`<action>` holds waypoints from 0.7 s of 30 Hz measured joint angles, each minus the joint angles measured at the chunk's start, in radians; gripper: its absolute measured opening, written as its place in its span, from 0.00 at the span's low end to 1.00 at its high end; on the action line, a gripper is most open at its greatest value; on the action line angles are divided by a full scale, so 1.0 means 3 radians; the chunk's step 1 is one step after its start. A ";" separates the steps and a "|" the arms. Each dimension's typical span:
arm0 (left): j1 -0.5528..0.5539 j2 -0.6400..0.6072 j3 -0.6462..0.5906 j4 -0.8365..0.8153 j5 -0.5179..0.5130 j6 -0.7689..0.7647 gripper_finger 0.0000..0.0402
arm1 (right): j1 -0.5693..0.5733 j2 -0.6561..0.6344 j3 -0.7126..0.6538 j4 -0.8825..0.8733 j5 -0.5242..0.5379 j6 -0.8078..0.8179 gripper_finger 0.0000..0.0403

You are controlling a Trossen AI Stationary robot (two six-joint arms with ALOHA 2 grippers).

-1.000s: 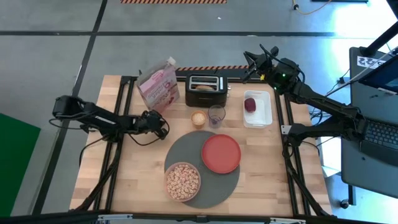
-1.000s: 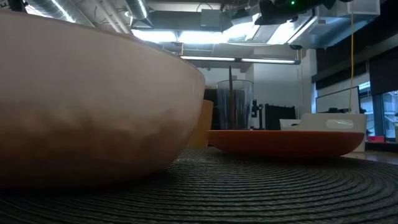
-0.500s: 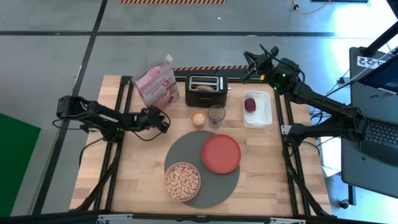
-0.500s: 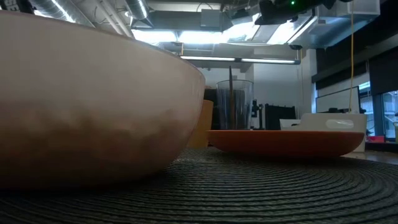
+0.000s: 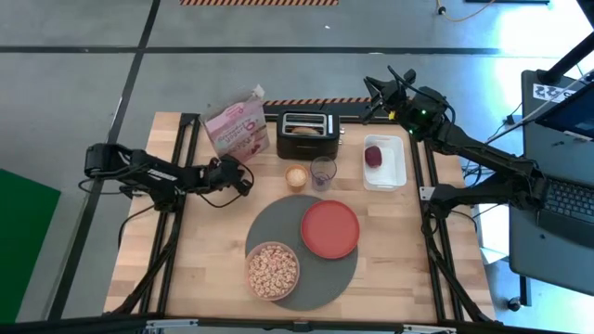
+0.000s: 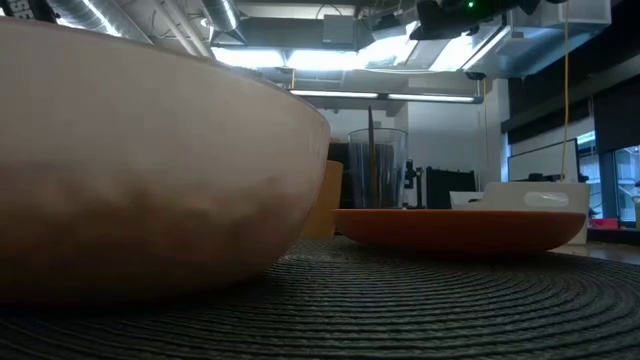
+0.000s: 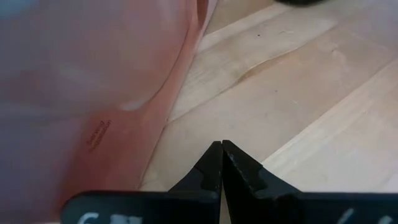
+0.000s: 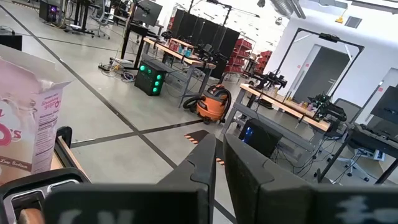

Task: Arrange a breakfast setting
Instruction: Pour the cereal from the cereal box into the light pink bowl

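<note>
The round dark-grey mat (image 5: 309, 278) lies on the table's near middle. The red plate (image 5: 329, 229) and the pale bowl (image 5: 272, 270) of tan cereal rest on it. A bagel half (image 5: 302, 130) sticks up from the toaster (image 5: 305, 135). The dark-red fruit (image 5: 373, 155) lies in a white tray (image 5: 394, 172). A thin handle (image 6: 371, 150) stands in the glass (image 5: 323, 172). My left gripper (image 5: 244, 180) is shut and empty, low over the wood beside the pink cereal box (image 5: 237, 123) (image 7: 93, 81). My right gripper (image 5: 376, 89) (image 8: 219, 149) is shut and empty, raised past the far right corner.
A small tan cup (image 5: 295, 176) stands left of the glass. The cereal box, toaster and tray line the far edge. Bare wood (image 5: 209, 241) shows left of the mat and to its right (image 5: 390, 241).
My left gripper has drawn a little toward the table's far edge, staying shut. The pink cereal box has rocked, leaning toward the left half a second ago, and now stands more upright.
</note>
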 joint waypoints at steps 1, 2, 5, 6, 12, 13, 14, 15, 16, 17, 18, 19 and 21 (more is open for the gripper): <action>0.0014 0.0000 0.0000 0.0000 0.0005 0.0000 0.00 | 0.0000 0.0000 0.0001 0.0000 0.0000 0.0000 0.09; 0.0031 0.0000 0.0000 0.0000 0.0022 -0.0001 0.00 | 0.0000 0.0000 0.0001 0.0000 0.0000 0.0000 0.09; 0.0102 0.0000 0.0000 0.0004 0.0064 -0.0001 0.00 | 0.0000 0.0000 0.0001 0.0000 0.0000 -0.0016 0.09; 0.0131 0.0000 0.0001 0.0005 0.0078 -0.0003 0.00 | 0.0000 0.0000 0.0001 -0.0001 0.0000 -0.0024 0.09; 0.0296 0.0000 0.0001 0.0001 0.0094 -0.0007 0.00 | 0.0000 0.0000 0.0000 -0.0001 0.0000 -0.0028 0.09; 0.0316 0.0000 0.0001 0.0001 0.0090 -0.0009 0.00 | 0.0000 0.0000 0.0000 -0.0001 0.0000 -0.0028 0.09; 0.0334 0.0000 0.0001 0.0000 0.0084 -0.0012 0.00 | 0.0000 0.0000 0.0000 -0.0001 0.0000 -0.0028 0.09; 0.0352 0.0000 0.0001 -0.0001 0.0077 -0.0014 0.00 | 0.0000 0.0000 0.0001 -0.0001 0.0000 -0.0028 0.09; 0.0369 0.0001 0.0001 -0.0004 0.0070 -0.0014 0.00 | 0.0000 0.0000 0.0000 -0.0001 0.0000 -0.0028 0.09; 0.0388 0.0001 0.0001 -0.0005 0.0062 -0.0014 0.00 | 0.0000 0.0000 0.0001 -0.0001 0.0000 -0.0029 0.09; 0.0406 0.0001 0.0001 -0.0007 0.0056 -0.0014 0.00 | 0.0000 0.0000 0.0000 -0.0001 0.0000 -0.0029 0.09; 0.0421 0.0003 0.0001 -0.0008 0.0046 -0.0015 0.00 | 0.0000 0.0000 0.0000 -0.0001 0.0000 -0.0029 0.09; 0.0444 0.0004 0.0001 -0.0009 0.0041 -0.0014 0.00 | 0.0000 0.0000 0.0001 -0.0001 0.0000 -0.0029 0.09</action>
